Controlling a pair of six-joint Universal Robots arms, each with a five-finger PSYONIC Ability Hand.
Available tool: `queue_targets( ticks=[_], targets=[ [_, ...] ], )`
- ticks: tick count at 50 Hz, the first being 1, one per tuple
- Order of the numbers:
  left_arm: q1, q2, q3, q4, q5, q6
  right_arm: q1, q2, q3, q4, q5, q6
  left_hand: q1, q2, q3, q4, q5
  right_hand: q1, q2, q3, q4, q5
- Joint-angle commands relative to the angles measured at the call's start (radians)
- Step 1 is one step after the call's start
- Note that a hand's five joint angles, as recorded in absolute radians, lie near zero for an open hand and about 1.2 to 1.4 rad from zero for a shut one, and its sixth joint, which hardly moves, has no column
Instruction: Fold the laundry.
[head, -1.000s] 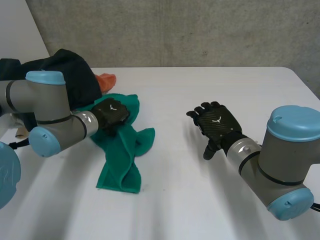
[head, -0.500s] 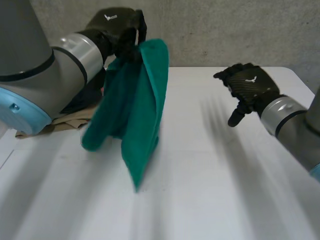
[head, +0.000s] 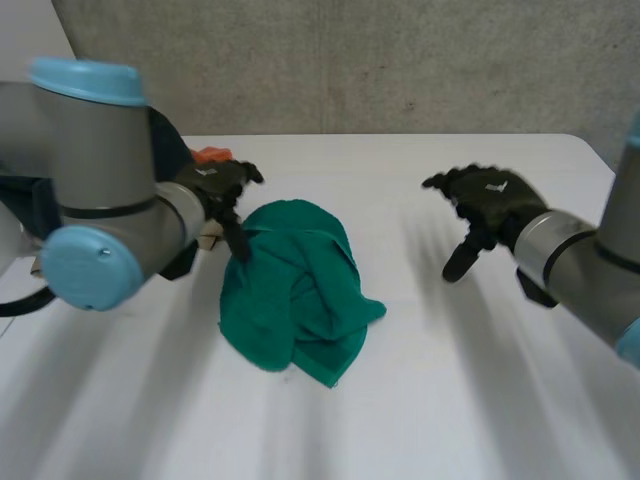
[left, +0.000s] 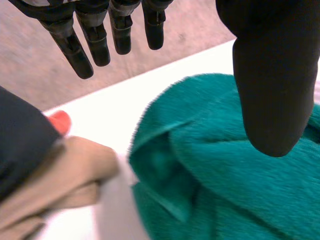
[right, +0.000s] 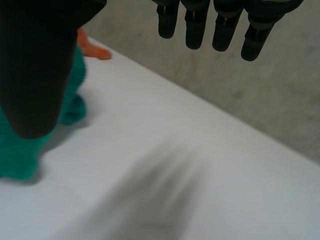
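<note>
The green towel (head: 295, 290) now lies in a crumpled, rounded heap on the white table (head: 450, 400), left of its middle. Half a second ago we saw it hanging in the air from the left hand (head: 215, 190). That hand has released it. In the left wrist view its fingers (left: 95, 45) are straight and spread above the table, and its thumb (left: 272, 85) sits over the towel (left: 225, 190) without pinching it. The right hand (head: 485, 200) hovers well apart on the other side, fingers (right: 200, 30) extended and holding nothing. Just beside the towel's left edge lie the tan cloth (left: 55, 175), the orange item (head: 212, 155) and the dark garment (head: 170, 145). We judge that the towel has been separated from that pile, but flattening and folding have not yet begun.
</note>
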Motion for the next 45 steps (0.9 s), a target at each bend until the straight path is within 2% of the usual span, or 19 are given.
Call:
queue_targets(
  ticks=[1,8,13,17,19,20,21,24,27,28,31,32,35,36,42,43,45],
  targets=[
    [0.117,0.145,-0.151,0.152,0.062,0.074,0.098,0.108,-0.004,0.036,0.057,0.253,-0.046,-0.040,-0.048,-0.033,-0.054,-0.038,-0.028,-0.030,-0.037,-0.048],
    [0.209,0.073,-0.180,0.184,0.193,0.128,0.157,0.318,-0.161,0.019,0.080,0.419,-0.042,-0.036,-0.044,-0.030,-0.050,-0.038,-0.028,-0.030,-0.037,-0.048],
    [0.242,0.001,-0.169,0.186,0.284,0.140,0.202,0.458,-0.301,0.042,0.084,0.457,-0.039,-0.033,-0.041,-0.027,-0.047,-0.006,0.004,0.003,-0.004,-0.015],
    [0.242,-0.065,-0.125,0.183,0.333,0.137,0.237,0.550,-0.396,0.061,0.123,0.462,-0.042,-0.036,-0.044,-0.030,-0.050,0.123,0.133,0.132,0.124,0.113],
    [0.239,-0.091,-0.099,0.181,0.338,0.136,0.250,0.574,-0.429,0.067,0.144,0.460,-0.045,-0.039,-0.047,-0.033,-0.053,0.394,0.405,0.403,0.396,0.385],
    [0.234,-0.117,-0.073,0.177,0.338,0.130,0.257,0.582,-0.447,0.073,0.167,0.460,-0.042,-0.036,-0.044,-0.030,-0.050,1.036,1.046,1.044,1.037,1.026],
    [0.233,-0.127,-0.060,0.172,0.341,0.127,0.260,0.577,-0.450,0.074,0.181,0.460,-0.042,-0.036,-0.044,-0.030,-0.050,1.182,1.192,1.191,1.184,1.173],
    [0.211,-0.169,-0.007,0.154,0.349,0.123,0.277,0.515,-0.409,0.059,0.242,0.453,-0.045,-0.039,-0.047,-0.033,-0.053,1.183,1.194,1.192,1.185,1.174],
    [0.185,-0.209,0.052,0.144,0.343,0.122,0.276,0.403,-0.337,0.007,0.247,0.421,-0.036,-0.030,-0.038,-0.024,-0.044,1.183,1.194,1.192,1.185,1.174],
    [0.167,-0.240,0.094,0.137,0.336,0.123,0.264,0.318,-0.287,-0.037,0.233,0.386,-0.010,-0.004,-0.012,0.002,-0.018,1.183,1.194,1.192,1.185,1.174],
    [0.142,-0.289,0.168,0.118,0.320,0.122,0.248,0.216,-0.228,-0.108,0.195,0.315,0.083,0.090,0.082,0.096,0.076,1.183,1.194,1.192,1.185,1.174],
    [0.124,-0.326,0.223,0.099,0.301,0.125,0.234,0.176,-0.211,-0.141,0.160,0.257,0.296,0.302,0.295,0.309,0.288,1.183,1.194,1.192,1.185,1.174],
    [0.098,-0.383,0.314,0.056,0.269,0.130,0.216,0.159,-0.219,-0.185,0.129,0.163,0.752,0.758,0.750,0.764,0.744,1.183,1.194,1.192,1.185,1.174],
    [0.082,-0.412,0.379,0.031,0.255,0.134,0.205,0.162,-0.238,-0.197,0.130,0.110,1.146,1.152,1.144,1.158,1.138,1.183,1.194,1.192,1.185,1.174],
    [0.079,-0.421,0.618,-0.004,0.166,0.179,0.184,0.211,-0.376,-0.248,0.169,-0.062,1.176,1.182,1.174,1.188,1.168,1.183,1.194,1.192,1.185,1.174],
    [0.094,-0.385,0.665,0.009,0.119,0.177,0.175,0.228,-0.424,-0.305,0.181,-0.111,1.176,1.182,1.174,1.188,1.168,1.183,1.194,1.192,1.185,1.174],
    [0.107,-0.340,0.694,0.038,0.077,0.171,0.164,0.240,-0.462,-0.391,0.196,-0.164,1.176,1.182,1.174,1.188,1.168,1.183,1.194,1.192,1.185,1.174]
  ],
)
